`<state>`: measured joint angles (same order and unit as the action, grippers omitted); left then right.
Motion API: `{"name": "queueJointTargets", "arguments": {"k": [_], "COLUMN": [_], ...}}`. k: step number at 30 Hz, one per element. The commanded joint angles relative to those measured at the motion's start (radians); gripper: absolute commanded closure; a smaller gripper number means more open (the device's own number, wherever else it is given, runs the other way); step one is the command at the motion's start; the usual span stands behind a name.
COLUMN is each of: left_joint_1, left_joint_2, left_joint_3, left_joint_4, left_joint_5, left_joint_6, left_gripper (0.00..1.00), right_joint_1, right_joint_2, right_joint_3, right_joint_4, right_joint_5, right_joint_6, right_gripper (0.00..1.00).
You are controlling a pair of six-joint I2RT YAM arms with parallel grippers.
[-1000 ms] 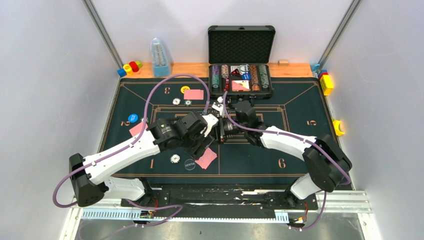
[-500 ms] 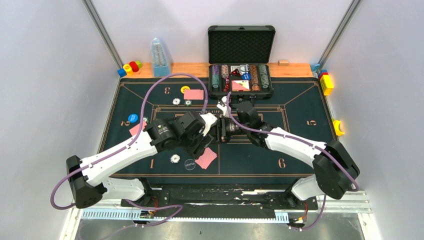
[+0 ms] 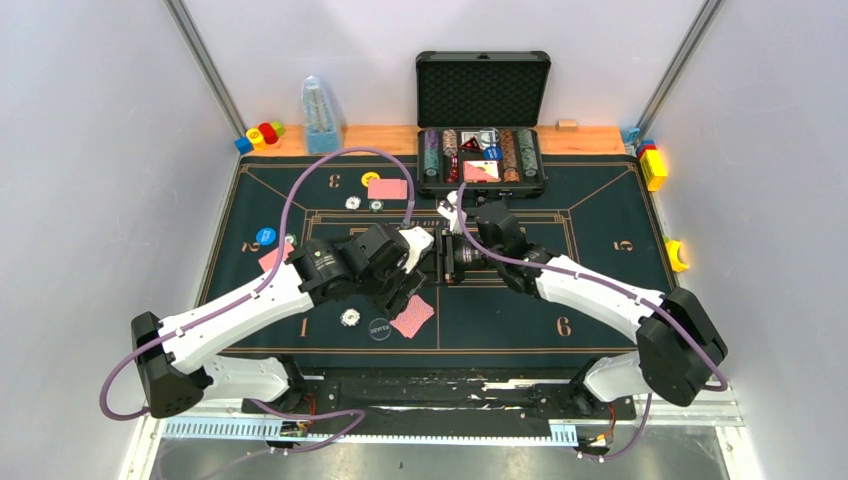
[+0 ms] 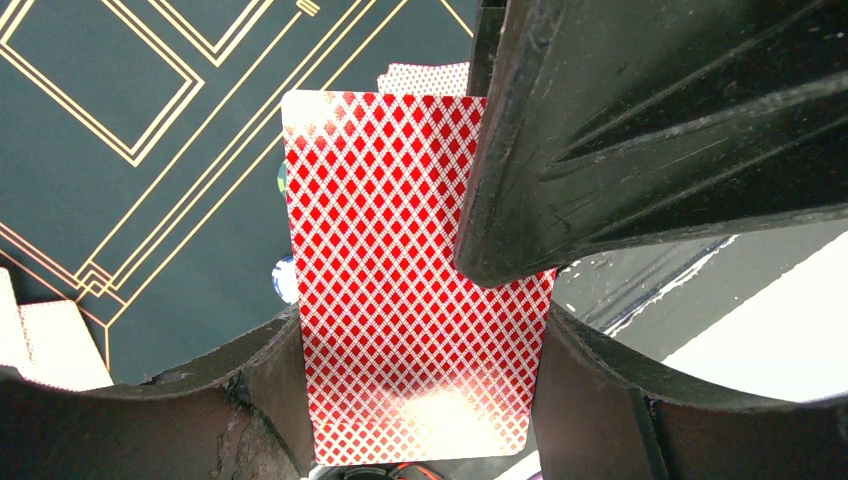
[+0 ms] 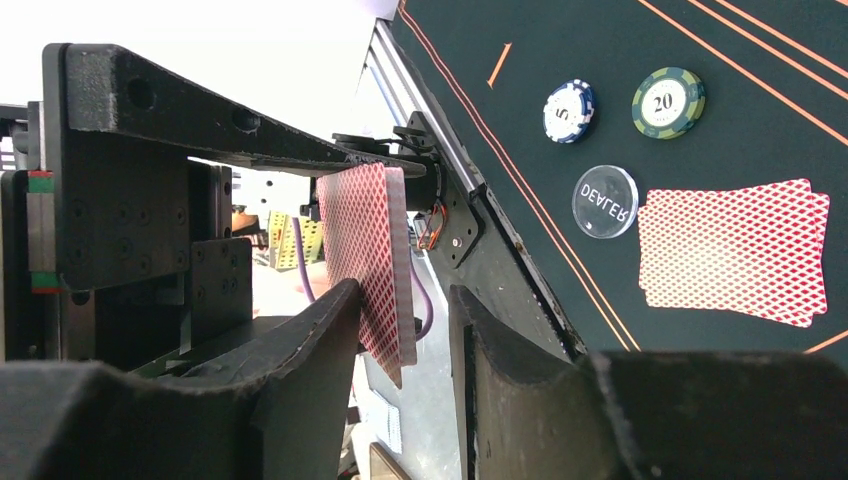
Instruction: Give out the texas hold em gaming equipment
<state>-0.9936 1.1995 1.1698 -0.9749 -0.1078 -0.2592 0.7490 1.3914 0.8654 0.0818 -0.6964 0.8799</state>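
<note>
A deck of red-backed cards (image 4: pixel 410 250) is clamped by its 2 long edges in the left gripper (image 4: pixel 420 345), held in the air on the near side of the black case (image 3: pixel 483 90). The right gripper (image 5: pixel 405 300) straddles this deck: 1 finger lies against it and the other stands off with a gap, so its jaws are apart. The case sits open at the far edge of the mat (image 3: pixel 600 290). Its tray holds rows of stacked chips (image 3: pixel 432 155) at both sides, with cards (image 3: pixel 481 171) between them. Just left of the case lie more cards (image 3: pixel 387 188) and a yellow disc (image 3: pixel 371 179).
</note>
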Motion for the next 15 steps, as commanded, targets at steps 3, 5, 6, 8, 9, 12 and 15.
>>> {"name": "queueJointTargets", "arguments": {"k": [3,5,6,8,9,12,15], "left_joint_1": [0.001,0.001,0.001,0.001,0.001,0.001,0.001], "left_joint_2": [-0.031,-0.031,-0.031,-0.031,-0.031,-0.031,-0.032], "left_joint_3": [-0.003,-0.004,-0.004,-0.005,-0.006,-0.006,-0.007], "left_joint_4": [0.035,0.035,0.035,0.035,0.035,0.035,0.035], "left_joint_5": [0.008,0.008,0.008,0.01,0.011,0.011,0.01], "left_joint_6": [0.014,0.014,0.014,0.014,0.015,0.014,0.014], "left_gripper": [1.0,1.0,1.0,1.0,1.0,1.0,1.0], "right_joint_1": [-0.006,-0.007,-0.008,-0.01,-0.012,-0.015,-0.018], "right_joint_2": [-0.056,-0.065,-0.067,-0.071,-0.071,-0.065,-0.068], "right_joint_3": [0.046,0.047,0.047,0.049,0.05,0.054,0.055], "right_joint_4": [-0.036,-0.044,-0.047,-0.051,-0.051,-0.055,-0.058], "right_joint_5": [0.017,0.03,0.033,0.038,0.038,0.039,0.043], "right_joint_6": [-0.048,-0.054,-0.057,-0.059,-0.06,-0.063,-0.063], "right_gripper": [0.59,0.6,0.61,0.64,0.66,0.72,0.76]}}
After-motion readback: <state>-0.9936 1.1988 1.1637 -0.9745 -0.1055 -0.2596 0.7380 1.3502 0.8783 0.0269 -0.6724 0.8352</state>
